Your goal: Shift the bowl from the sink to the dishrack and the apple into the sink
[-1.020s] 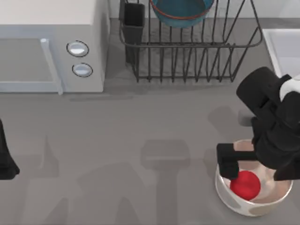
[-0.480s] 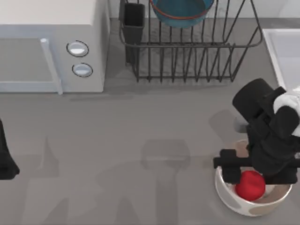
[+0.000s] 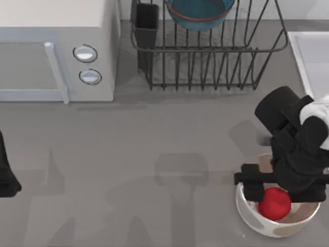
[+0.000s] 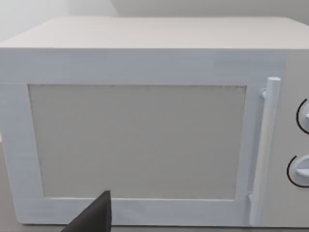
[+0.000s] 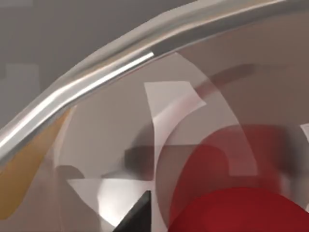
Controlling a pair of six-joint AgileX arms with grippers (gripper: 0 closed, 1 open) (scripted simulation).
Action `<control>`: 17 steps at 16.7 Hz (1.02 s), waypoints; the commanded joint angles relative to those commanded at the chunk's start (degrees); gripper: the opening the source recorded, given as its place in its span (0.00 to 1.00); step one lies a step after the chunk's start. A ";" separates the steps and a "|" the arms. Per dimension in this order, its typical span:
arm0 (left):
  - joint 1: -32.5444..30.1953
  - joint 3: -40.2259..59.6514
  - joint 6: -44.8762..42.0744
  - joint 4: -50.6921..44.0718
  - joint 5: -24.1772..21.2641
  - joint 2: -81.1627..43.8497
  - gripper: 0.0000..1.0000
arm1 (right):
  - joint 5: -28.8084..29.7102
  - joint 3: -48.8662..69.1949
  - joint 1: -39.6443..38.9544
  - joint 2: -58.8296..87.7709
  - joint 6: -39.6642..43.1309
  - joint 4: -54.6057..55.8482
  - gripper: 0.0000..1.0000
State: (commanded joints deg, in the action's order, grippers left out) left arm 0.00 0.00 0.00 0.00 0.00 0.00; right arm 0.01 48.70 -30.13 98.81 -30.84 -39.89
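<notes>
One apple (image 3: 274, 204) in one spotted bowl (image 3: 257, 218), right gripper (image 3: 270, 191) around it, finger spread unclear

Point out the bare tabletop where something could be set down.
The widest free patch is the grey table between the microwave, the dishrack and the spotted bowl. It is crowded at the right, where the right gripper reaches into that bowl at the apple.

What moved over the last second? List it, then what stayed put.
The right tool dropped lower into the white spotted bowl, closing in around the apple, which shifted slightly right. Over the last half second nothing moved. The teal bowl stayed in the dishrack; the left arm stayed parked by the microwave.
</notes>
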 joint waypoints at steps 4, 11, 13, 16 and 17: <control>0.00 0.00 0.00 0.00 0.00 0.00 1.00 | 0.00 0.00 0.00 0.00 0.00 0.00 0.10; 0.00 0.00 0.00 0.00 0.00 0.00 1.00 | 0.00 0.00 0.00 0.00 0.00 0.00 0.00; 0.00 0.00 0.00 0.00 0.00 0.00 1.00 | 0.00 0.00 0.00 0.00 0.00 0.00 0.00; 0.00 0.00 0.00 0.00 0.00 0.00 1.00 | 0.20 3.16 0.23 -2.07 -0.20 -1.21 0.00; 0.00 0.00 0.00 0.00 0.00 0.00 1.00 | 0.20 4.26 0.19 -2.44 -0.23 -2.56 0.00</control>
State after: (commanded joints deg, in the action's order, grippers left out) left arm 0.00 0.00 0.00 0.00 0.00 0.00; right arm 0.21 52.97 -29.94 96.37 -31.07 -42.45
